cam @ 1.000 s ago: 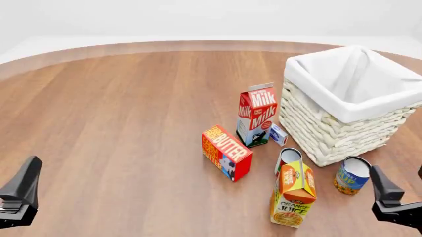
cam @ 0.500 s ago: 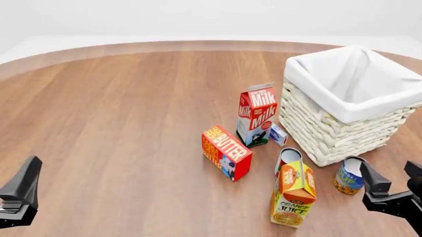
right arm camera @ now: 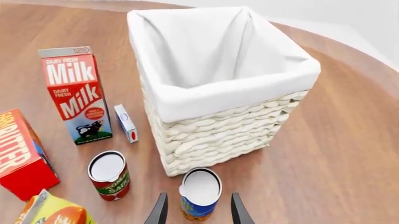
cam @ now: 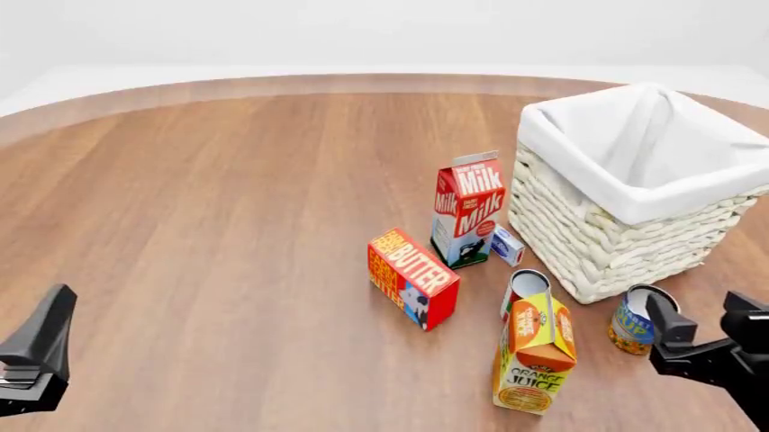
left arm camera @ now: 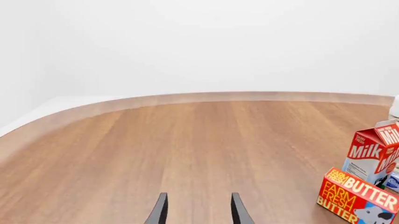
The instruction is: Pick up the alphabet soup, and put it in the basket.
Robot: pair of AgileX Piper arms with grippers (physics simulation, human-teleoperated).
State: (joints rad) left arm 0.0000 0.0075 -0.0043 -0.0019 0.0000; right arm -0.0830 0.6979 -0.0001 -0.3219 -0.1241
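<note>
My right fingers (cam: 701, 317) beside the blue-labelled alphabet soup can (cam: 636, 319)

The can stands upright on the brown wooden surface (cam: 216, 207), just in front of the large white woven wicker basket (cam: 625, 234); my spread right fingers sit on either side of it, while my left fingers (cam: 46, 331) hang well apart at the far left edge.

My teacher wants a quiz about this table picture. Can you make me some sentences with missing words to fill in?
1. The alphabet soup stands on the table right beside the white ____.
2. The tall red carton behind the butter box says ____.
3. The right tool is open, with the ____ can between its fingers.
4. The left tool holds ____.

Missing words: basket; Milk; alphabet soup; nothing
</note>
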